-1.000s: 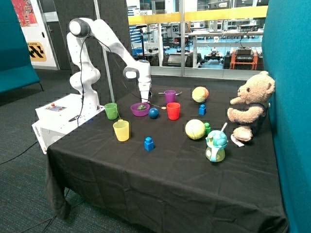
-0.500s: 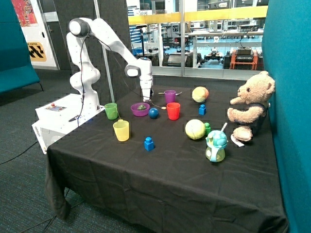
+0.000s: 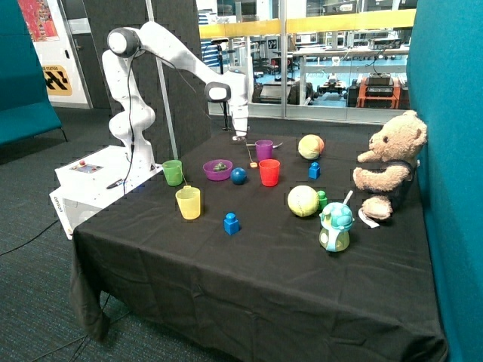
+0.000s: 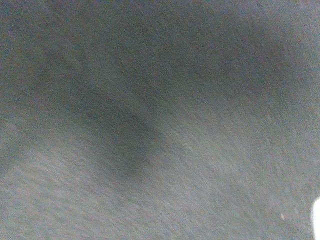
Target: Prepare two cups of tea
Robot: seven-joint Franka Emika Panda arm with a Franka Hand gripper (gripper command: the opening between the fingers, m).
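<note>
The light green cup (image 3: 173, 173) stands near the table's edge by the robot base. The purple cup (image 3: 263, 150) stands at the back of the table, behind a red cup (image 3: 269, 173). My gripper (image 3: 240, 137) hangs above the table between the purple bowl (image 3: 217, 170) and the purple cup, close to the cup. A thin string runs down from it to a small tea bag (image 3: 252, 164) just by the blue ball (image 3: 238, 176). The fingers look shut on the string. The wrist view shows only dark tablecloth (image 4: 150, 125).
A yellow cup (image 3: 188, 203), two blue bricks (image 3: 231, 223) (image 3: 314, 170), two soft balls (image 3: 311, 146) (image 3: 303, 200), a toy teapot (image 3: 335, 226) and a teddy bear (image 3: 390, 162) stand on the black cloth. The bowl holds something greenish.
The gripper has risen from the purple bowl and moved toward the purple cup, drawing the string with it. The cups have not moved.
</note>
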